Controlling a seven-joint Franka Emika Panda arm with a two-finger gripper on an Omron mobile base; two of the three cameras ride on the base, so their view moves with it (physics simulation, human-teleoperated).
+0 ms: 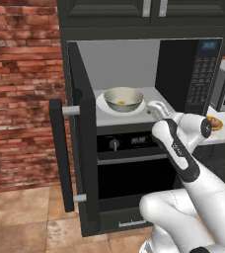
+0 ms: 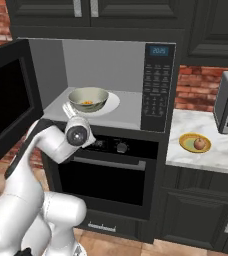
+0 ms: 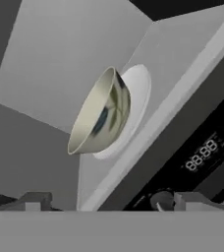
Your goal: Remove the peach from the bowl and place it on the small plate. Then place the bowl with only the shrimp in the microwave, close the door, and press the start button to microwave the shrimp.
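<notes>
I see the microwave (image 1: 134, 79) standing open above a black built-in oven (image 2: 111, 175), its door (image 1: 82, 148) swung wide to the left. Inside, on the white turntable (image 1: 100, 105), sits the pale bowl (image 1: 123, 99), upright, with something small and orange, the shrimp (image 1: 121, 102), in its bottom. My gripper (image 3: 109, 201) is released, its two fingers spread wide and holding nothing; it hovers just in front of the microwave's opening, near the bowl but apart from it. In the hand view the scene is rolled sideways, so the bowl seems tipped on edge. The peach (image 2: 200, 143) rests on the small yellow plate (image 2: 187, 145) on the white marble counter (image 2: 211, 160) to the right, well apart from the bowl. The microwave's control panel (image 2: 156, 85) has a blue display at its top with digits too small to read surely. The oven's display shows 88:88 in the hand view. A silver drawer handle sits below the oven.
</notes>
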